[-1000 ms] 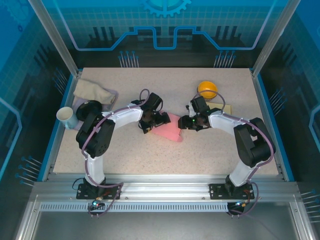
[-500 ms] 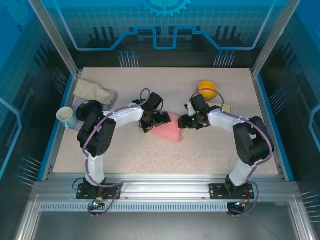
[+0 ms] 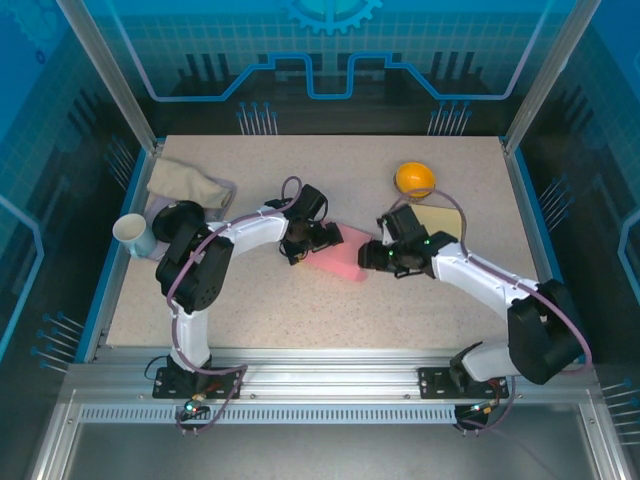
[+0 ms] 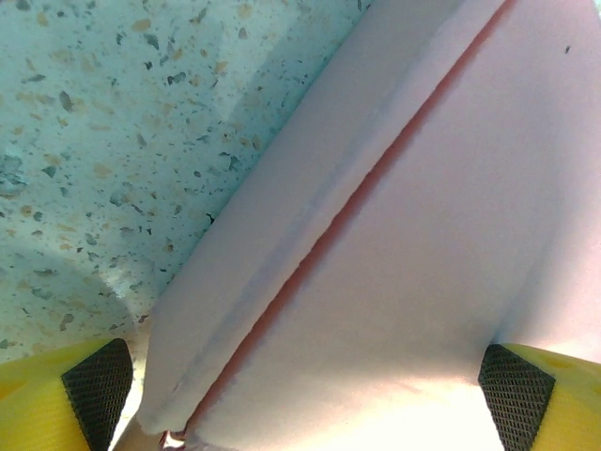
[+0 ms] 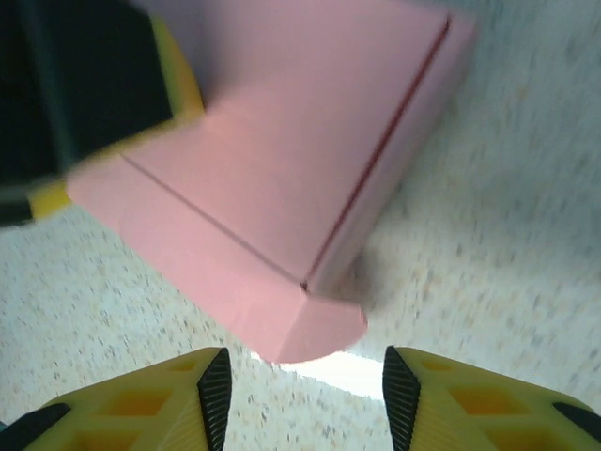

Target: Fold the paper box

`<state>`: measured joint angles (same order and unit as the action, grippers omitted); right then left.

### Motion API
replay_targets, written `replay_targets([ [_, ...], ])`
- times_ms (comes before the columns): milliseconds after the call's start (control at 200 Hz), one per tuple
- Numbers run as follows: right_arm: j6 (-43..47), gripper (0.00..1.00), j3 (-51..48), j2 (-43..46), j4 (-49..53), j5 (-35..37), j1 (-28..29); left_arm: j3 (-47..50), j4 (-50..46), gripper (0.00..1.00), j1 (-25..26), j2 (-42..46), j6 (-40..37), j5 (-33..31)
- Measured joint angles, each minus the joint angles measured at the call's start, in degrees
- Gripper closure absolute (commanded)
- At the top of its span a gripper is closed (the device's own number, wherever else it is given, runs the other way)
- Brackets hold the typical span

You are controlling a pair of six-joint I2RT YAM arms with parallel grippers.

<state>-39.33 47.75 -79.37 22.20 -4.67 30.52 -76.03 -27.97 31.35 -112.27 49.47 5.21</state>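
At the far left of the speckled table [image 3: 300,310] stand a white paper cup [image 3: 133,234] and a crumpled beige cloth [image 3: 187,184]; both are well apart from the work. My left gripper [image 3: 312,241] is at the table's middle, its fingers spread as wide as they go, astride the left end of the pink paper box [image 3: 340,256]; I cannot tell whether the pads press on it. The box lies flat and closed along its creases, with one rounded flap poking out toward my right wrist camera. My right gripper [image 3: 375,254] has just drawn back from the box and swung its elbow out to the right; its fingers have narrowed but remain parted, with nothing between them, just short of that flap. I judge this a re-aim for tucking the loose flap. Farther right sit an orange round object [image 3: 415,179] and a pale card [image 3: 437,218]. Blue-lit panels and aluminium rails enclose the table.
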Motion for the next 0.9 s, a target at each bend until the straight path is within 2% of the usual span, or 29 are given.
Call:
replay_targets([
  [415,-5.3,0.48,-2.6,-4.7,-7.3,0.7,4.2,0.1,0.4,0.01,0.0,0.0,0.0,-0.2],
  [895,-8.8,0.52,-3.3,-7.5,-11.3,-0.3,5.0,0.1,0.4,0.01,0.0,0.0,0.0,-0.2],
])
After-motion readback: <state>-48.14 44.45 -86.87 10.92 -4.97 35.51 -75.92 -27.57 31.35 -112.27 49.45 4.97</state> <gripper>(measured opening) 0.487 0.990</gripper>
